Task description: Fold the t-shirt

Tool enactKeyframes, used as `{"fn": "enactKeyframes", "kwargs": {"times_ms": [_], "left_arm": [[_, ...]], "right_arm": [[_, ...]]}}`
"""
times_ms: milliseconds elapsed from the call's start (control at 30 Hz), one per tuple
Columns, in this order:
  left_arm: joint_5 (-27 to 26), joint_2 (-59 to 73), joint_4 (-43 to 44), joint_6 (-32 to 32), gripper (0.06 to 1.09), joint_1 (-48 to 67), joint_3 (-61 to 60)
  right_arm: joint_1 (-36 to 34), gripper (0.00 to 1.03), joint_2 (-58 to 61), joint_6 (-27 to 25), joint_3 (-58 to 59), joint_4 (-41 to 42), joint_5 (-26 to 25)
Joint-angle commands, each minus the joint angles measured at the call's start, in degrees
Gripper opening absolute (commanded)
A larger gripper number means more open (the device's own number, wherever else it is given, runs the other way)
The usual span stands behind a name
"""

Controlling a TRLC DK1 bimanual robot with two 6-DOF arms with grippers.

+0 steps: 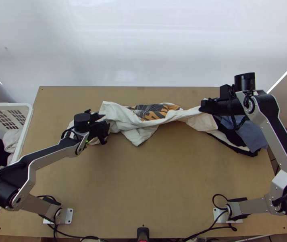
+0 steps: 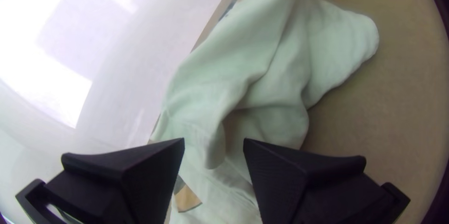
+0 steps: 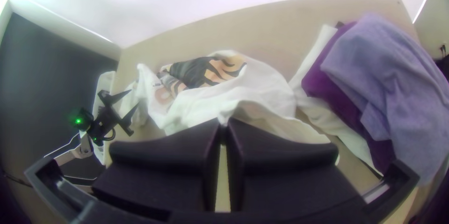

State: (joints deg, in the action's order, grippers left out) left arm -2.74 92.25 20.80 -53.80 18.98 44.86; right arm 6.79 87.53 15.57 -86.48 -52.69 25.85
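The white t-shirt with an orange and dark print lies bunched and stretched sideways across the table's far half. Over its left end my left gripper is open; in the left wrist view the same gripper has its fingers apart with a ridge of shirt between and beyond them. My right gripper is at the cloth's right part. In the right wrist view this gripper is shut on a pinched edge of the t-shirt, lifted well up, with the printed part beyond it.
A pile of blue, dark and white clothes lies at the table's right, under the right arm; it looks purple in the right wrist view. A white basket with clothes stands at the left edge. Bare wood spreads between the arm bases.
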Motion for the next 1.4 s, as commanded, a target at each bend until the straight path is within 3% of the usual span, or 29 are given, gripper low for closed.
{"fn": "enactKeyframes", "kwargs": {"times_ms": [0,100,233,300,433,500,533,633,767,900,1000,1133,1367], "left_arm": [[-0.2,2.8,0.6,0.5,0.68,-1.2,3.0],[-0.2,3.6,0.6,0.5,0.45,-1.2,3.6],[-0.2,4.2,0.6,1.3,0.41,-1.2,4.4],[-0.2,4.2,0.5,1.7,0.29,-1.2,4.4],[0.5,4.2,-0.2,3.1,0.22,-0.8,5.1],[2.3,4.1,-0.1,6.7,0.20,-1.0,7.0],[4.0,4.0,-1.6,10.0,0.09,-1.1,9.0],[4.9,3.3,-12.8,16.5,0.09,-1.8,15.7],[4.2,2.1,-36.1,25.2,0.09,-2.6,24.7],[0.8,2.5,-53.9,32.9,0.09,-4.0,32.9],[-4.7,2.7,-63.7,36.0,0.09,-5.4,37.8],[-13.8,3.1,-79.1,35.2,0.09,-5.7,42.9],[-18.0,9.1,-86.7,36.3,0.09,-6.2,49.7]], "right_arm": [[0.0,0.03,0.1,0.0,0.3,0.5,0.0],[-0.1,0.03,0.1,0.0,0.5,0.6,0.0],[-0.1,0.03,0.1,0.0,0.6,0.6,0.0],[-0.1,0.03,0.1,0.0,0.5,0.6,0.0],[-0.1,0.03,0.1,0.0,0.6,0.7,0.0],[-0.1,0.03,0.1,0.0,0.6,0.7,0.0],[0.0,0.03,0.1,0.0,0.6,0.7,0.0],[0.0,0.03,0.2,0.0,0.5,0.9,0.0],[0.0,0.03,0.3,0.0,0.4,1.4,0.0],[0.0,0.03,0.4,0.1,0.5,1.4,0.0],[0.2,0.03,0.4,0.2,0.9,1.4,0.0],[0.7,0.03,0.3,0.3,1.1,1.4,0.0],[0.9,0.03,0.2,0.3,1.0,1.4,0.0]]}}
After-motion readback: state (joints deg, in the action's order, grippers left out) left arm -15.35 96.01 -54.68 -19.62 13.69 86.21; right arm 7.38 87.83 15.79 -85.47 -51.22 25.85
